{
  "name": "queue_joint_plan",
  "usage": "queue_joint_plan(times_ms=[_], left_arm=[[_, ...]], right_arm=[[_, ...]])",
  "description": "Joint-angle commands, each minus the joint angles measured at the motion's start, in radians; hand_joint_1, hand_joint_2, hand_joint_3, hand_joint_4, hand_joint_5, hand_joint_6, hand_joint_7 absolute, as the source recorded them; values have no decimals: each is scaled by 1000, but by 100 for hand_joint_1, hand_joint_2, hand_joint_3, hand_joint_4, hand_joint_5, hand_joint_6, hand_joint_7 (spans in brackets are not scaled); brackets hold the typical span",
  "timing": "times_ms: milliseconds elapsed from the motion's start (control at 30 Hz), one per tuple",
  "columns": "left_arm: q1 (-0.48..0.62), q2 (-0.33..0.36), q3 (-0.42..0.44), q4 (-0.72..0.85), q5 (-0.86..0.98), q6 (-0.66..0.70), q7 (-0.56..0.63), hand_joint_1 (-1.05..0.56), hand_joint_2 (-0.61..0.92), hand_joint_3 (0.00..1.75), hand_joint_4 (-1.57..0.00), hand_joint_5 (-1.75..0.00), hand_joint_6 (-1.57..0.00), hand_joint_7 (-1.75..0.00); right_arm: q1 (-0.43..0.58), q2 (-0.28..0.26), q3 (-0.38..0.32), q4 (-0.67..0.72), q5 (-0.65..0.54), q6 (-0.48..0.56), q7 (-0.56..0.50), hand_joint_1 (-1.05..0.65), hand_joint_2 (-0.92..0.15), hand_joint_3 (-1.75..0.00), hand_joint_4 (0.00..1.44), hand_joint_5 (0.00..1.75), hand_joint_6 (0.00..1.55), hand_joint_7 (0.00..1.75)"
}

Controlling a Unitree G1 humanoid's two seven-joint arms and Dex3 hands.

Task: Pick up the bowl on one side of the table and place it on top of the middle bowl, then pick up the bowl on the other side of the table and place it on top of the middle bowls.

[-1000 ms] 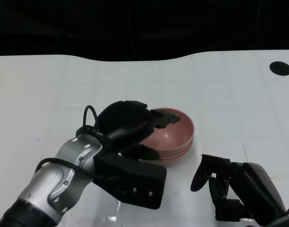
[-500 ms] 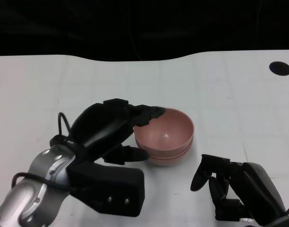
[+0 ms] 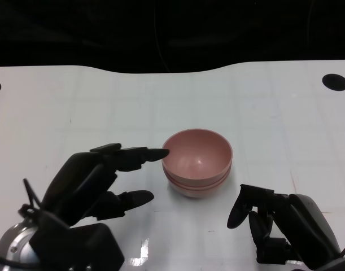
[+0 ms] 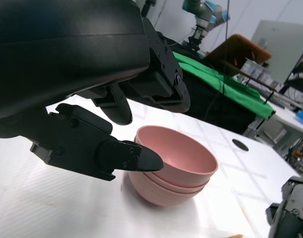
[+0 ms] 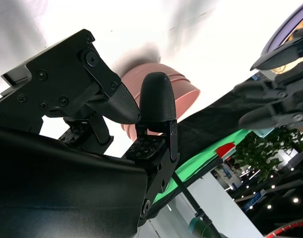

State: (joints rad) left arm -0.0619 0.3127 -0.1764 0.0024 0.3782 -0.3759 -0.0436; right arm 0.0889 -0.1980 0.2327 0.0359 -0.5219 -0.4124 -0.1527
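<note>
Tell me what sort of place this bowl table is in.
Probably a robotics lab or test workshop. The left wrist view shows a robot arm on a bench behind a green-draped table, and the pink bowls sit on a white table.

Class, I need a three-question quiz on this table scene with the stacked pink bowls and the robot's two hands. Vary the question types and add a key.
1. True or false: the left hand is holding the bowl stack.
2. Multiple choice: where does the right hand sit? A) inside the top bowl B) above the table beside the stack, touching no bowl C) under the stack
3. Fill in: the bowls are nested and stand ____ (upright / overturned).

Key: 1 false, its fingers are spread with nothing held; 2 B; 3 upright.
</note>
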Motion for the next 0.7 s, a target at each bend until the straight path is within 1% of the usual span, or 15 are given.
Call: queue_joint_plan(times_ms=[33, 100, 167, 300, 333, 367, 433, 500, 600, 700], left_arm=[[62, -26, 38, -20, -93, -8, -3, -24, 92, 23, -47, -119, -77, -35], [94, -38, 48, -34, -118, -2, -6, -21, 92, 23, -46, -133, -63, -74], [118, -51, 57, -45, -140, 3, -5, -19, 91, 24, -48, -138, -60, -88], [156, -88, 70, -60, -193, 18, -4, -16, 88, 28, -53, -142, -62, -98], [164, -100, 73, -63, -213, 24, -8, -13, 84, 39, -56, -142, -63, -101], [172, -112, 78, -67, -234, 35, -12, -11, 73, 63, -58, -143, -64, -104], [183, -127, 83, -76, -261, 55, -20, -8, 61, 91, -63, -145, -65, -108], [192, -134, 87, -72, -278, 61, -26, -6, 57, 103, -67, -148, -67, -114], [202, -149, 93, -65, -327, 82, -44, -7, 60, 102, -71, -150, -68, -122], [207, -161, 100, -55, -401, 112, -86, -7, 66, 103, -72, -157, -69, -130]], right_arm=[[3, -4, -8, -4, 14, 3, 1, -14, -20, -150, 89, 175, 81, 143], [6, -6, -9, -10, 17, 5, 6, -14, -20, -150, 89, 175, 81, 143], [6, -7, -11, -7, 21, -1, 6, -14, -20, -150, 89, 175, 81, 143], [7, -10, -14, -4, 26, -2, 7, -14, -20, -150, 89, 175, 81, 142], [8, -12, -15, -6, 28, -1, 10, -14, -20, -150, 89, 175, 81, 142], [10, -13, -16, -8, 30, 0, 12, -14, -20, -150, 89, 175, 81, 142], [12, -16, -19, -13, 36, 0, 18, -13, -20, -150, 89, 175, 81, 142], [13, -18, -22, -7, 45, -10, 16, -13, -20, -150, 89, 175, 81, 142], [16, -23, -25, -6, 55, -17, 19, -12, -20, -150, 89, 175, 81, 141], [20, -28, -28, -12, 63, -14, 32, -12, -21, -151, 89, 175, 82, 141]])
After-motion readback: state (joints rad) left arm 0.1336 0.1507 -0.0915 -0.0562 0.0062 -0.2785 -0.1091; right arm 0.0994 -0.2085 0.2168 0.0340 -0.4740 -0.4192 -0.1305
